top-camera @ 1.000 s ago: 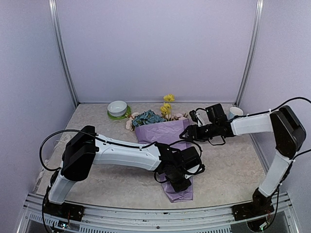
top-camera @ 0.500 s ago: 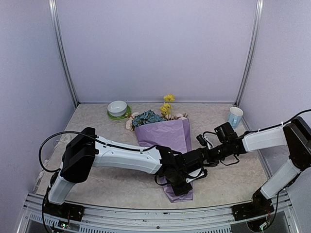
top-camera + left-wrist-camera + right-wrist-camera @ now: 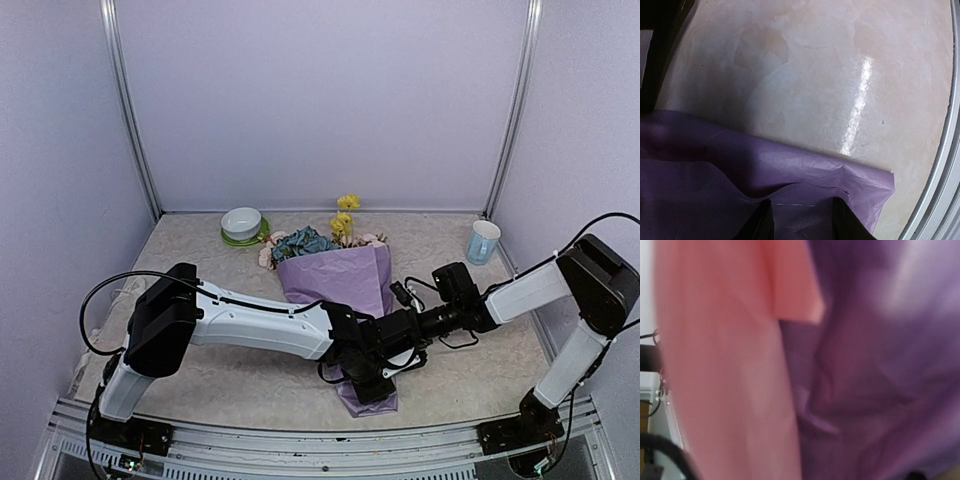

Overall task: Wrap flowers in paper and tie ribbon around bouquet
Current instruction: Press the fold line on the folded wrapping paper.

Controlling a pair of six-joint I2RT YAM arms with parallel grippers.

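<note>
The bouquet (image 3: 335, 280) lies on the table, a lilac paper cone with its wide end away from me. The flowers (image 3: 305, 242), blue, yellow and pale pink, stick out of that end. My left gripper (image 3: 372, 378) is shut on the cone's narrow near part. In the left wrist view its two dark fingertips (image 3: 802, 220) straddle the crinkled paper (image 3: 740, 165). My right gripper (image 3: 402, 325) reaches in from the right, just beside the left one and against the cone, jaws spread wide with nothing between them. Its wrist view is a blur of salmon pink and purple paper (image 3: 880, 365). The ribbon is out of view.
A white bowl on a green saucer (image 3: 242, 224) stands at the back left. A light blue cup (image 3: 483, 241) stands at the back right. Metal rails edge the table, one close to the cone's tip (image 3: 940, 165). A loose black cable (image 3: 95, 310) loops at the left.
My right arm has swung from the cone's far right edge down to its near part beside the left gripper, and its jaws have opened. The left gripper has not moved.
</note>
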